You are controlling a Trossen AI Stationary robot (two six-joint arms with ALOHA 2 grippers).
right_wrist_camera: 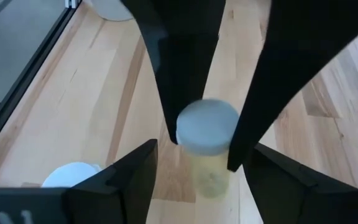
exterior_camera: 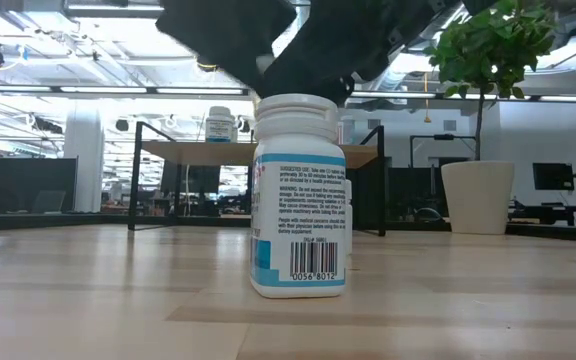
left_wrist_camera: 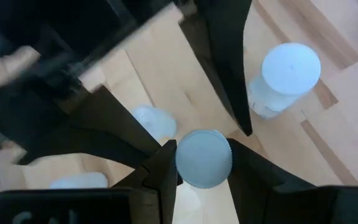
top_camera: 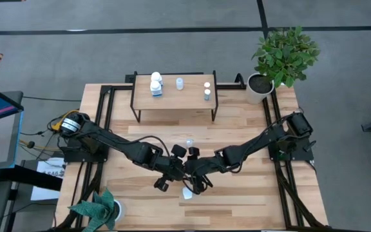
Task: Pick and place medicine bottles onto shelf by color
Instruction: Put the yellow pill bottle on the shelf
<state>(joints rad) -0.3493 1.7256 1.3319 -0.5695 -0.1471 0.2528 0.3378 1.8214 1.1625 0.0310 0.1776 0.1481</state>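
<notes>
My left gripper is shut on a small bottle with a pale round cap and a yellowish body, over the table's middle. My right gripper is open. Its two fingers stand on either side of that bottle, and I see no touch. A larger white bottle stands on its base on the table just nearer. The shelf stands at the far edge with two white bottles, a pale-blue one and two tiny ones upright on its top. My left gripper pinches the small bottle at its cap between the two fingertips, one on each side. The fingers slant down from the table's left. The bottle is upright, its yellowish body below the cap. It is clear of the table.
A tiny clear bottle stands on the table between the arms and the shelf. A potted plant stands at the far right corner, and a green plant in a white pot at the near left. Black frame rails run along both sides.
</notes>
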